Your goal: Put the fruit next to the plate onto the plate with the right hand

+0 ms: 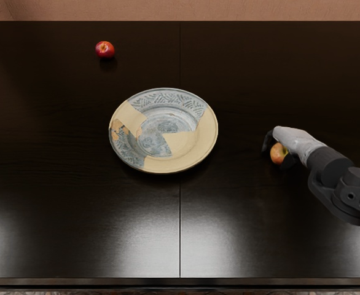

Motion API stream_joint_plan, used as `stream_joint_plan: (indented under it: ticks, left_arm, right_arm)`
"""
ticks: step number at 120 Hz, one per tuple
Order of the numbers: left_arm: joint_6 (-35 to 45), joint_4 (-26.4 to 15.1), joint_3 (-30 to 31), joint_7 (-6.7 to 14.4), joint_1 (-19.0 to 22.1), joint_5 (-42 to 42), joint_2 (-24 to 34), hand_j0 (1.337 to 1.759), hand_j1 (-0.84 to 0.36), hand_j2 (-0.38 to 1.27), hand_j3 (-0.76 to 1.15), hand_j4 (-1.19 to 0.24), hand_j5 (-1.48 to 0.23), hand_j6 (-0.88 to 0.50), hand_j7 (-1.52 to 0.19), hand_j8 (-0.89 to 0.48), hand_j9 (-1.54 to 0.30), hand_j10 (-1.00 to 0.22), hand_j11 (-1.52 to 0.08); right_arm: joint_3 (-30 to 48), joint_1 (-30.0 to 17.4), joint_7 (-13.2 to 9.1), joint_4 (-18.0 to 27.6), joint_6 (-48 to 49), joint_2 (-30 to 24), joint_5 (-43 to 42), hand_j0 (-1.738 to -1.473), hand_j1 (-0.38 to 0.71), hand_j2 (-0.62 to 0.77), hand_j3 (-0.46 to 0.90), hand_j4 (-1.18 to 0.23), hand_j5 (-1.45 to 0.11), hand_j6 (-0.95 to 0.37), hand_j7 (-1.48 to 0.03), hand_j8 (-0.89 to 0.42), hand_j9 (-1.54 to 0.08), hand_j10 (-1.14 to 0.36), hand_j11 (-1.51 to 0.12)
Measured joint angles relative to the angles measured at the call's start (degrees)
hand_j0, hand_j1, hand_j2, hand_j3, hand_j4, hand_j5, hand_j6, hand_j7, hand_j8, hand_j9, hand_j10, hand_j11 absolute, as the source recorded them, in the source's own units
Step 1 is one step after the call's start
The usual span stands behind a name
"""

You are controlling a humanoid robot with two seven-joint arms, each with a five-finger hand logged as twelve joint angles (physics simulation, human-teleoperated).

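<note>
a big dark table (75, 215) was seen from above, with a strip of brown wall (180, 9) along the far edge. a plate (209, 132) with blue and cream patterns was set in the middle of the table. nothing was seen on it.

a small yellow and red fruit (279, 153) was found to the right of the plate, near it but not touching it. it looked to be sitting on the table. the right hand (289, 144) was right at it. its fingers (268, 141) were curled down around the fruit and closed on it.

so the grab looked to be made, but the lift was not yet done. the fruit had yet to be picked up, carried over to the plate and let go there. a red apple (104, 49) was seen in the far back corner, well apart from the plate, and was judged not to be the one meant.

most of the fruit was in view between the fingers and thumb, but its kind could not be told. how tight the hold was could not be told either. the dark fingertips were hard to pick out against the dark table. the right arm (346, 184) was cut off by the picture's edge. the left hand was not seen at all.
</note>
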Motion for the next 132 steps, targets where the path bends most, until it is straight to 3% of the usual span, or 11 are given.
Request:
stream_joint_plan:
  ticks: [33, 96, 132]
  left_arm:
    - [0.0, 0.0, 0.0, 0.0, 0.0, 0.0, 0.0, 1.658, 0.34, 0.0, 0.0, -0.01, -0.01, -0.01, -0.01, -0.01, -0.01, -0.01, -0.01]
    - [0.0, 0.0, 0.0, 0.0, 0.0, 0.0, 0.0, 1.658, 0.34, 0.0, 0.0, -0.01, -0.01, -0.01, -0.01, -0.01, -0.01, -0.01, -0.01]
    - [0.0, 0.0, 0.0, 0.0, 0.0, 0.0, 0.0, 1.658, 0.34, 0.0, 0.0, -0.01, -0.01, -0.01, -0.01, -0.01, -0.01, -0.01, -0.01]
  right_arm:
    - [1.7, 2.5, 0.0, -0.1, 0.2, 0.9, 0.2, -1.652, 0.22, 0.05, 0.0, -0.63, -0.83, -0.52, -0.82, -0.37, -0.84, -0.5, -0.84]
    - [2.2, 10.0, 0.0, -0.3, 0.5, 12.0, 0.4, -1.655, 0.22, 0.13, 0.0, -0.61, -0.85, -0.54, -0.81, -0.38, -0.85, -0.52, -0.85]
    - [2.1, 13.2, 0.0, -6.0, 0.6, 22.1, 0.5, -1.657, 0.23, 0.17, 0.0, -0.59, -0.86, -0.55, -0.81, -0.38, -0.86, -0.52, -0.85]
